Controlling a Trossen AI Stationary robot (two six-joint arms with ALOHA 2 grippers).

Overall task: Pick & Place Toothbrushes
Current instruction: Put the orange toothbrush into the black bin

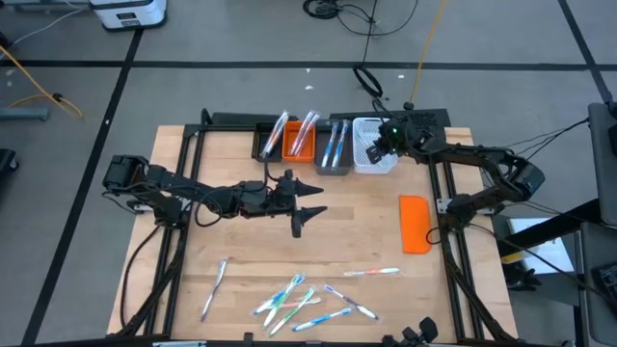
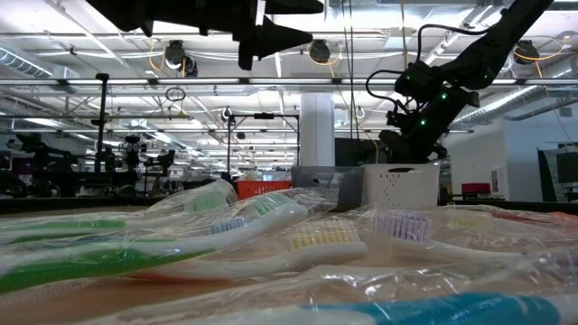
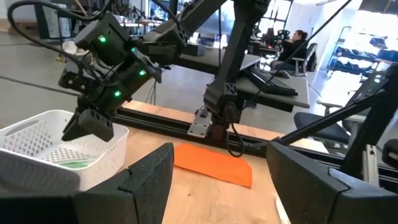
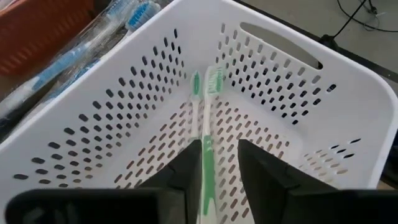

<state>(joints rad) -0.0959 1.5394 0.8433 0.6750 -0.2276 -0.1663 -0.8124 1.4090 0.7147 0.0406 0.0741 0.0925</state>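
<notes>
My right gripper (image 4: 221, 180) stands open above the white perforated basket (image 4: 298, 43), slanting down into it (image 1: 378, 145). A green-and-white toothbrush (image 4: 206, 124) runs along the gap between its fingers, its head resting in the basket's corner. Beside it in the corner lies a second toothbrush. My left gripper (image 1: 310, 204) hovers open and level over the table's middle, holding nothing. Several wrapped toothbrushes (image 1: 289, 301) lie on the table near its front edge. Two more lie apart from them, one to the right (image 1: 371, 273) and one to the left (image 1: 214, 287). My right gripper has the green toothbrush's handle (image 4: 205, 163) lying lengthwise between its open fingers, close beside one finger (image 4: 189, 167). I cannot tell whether that finger touches it. The fingers slant down from above, and the brush's head end rests in the basket's corner.
Left of the white basket, at the table's far edge, stand a grey bin (image 1: 333, 149) with blue toothbrushes and an orange bin (image 1: 299, 145) with more. A flat orange block (image 1: 415, 224) lies at the right. Black frame rails run along the table's sides.
</notes>
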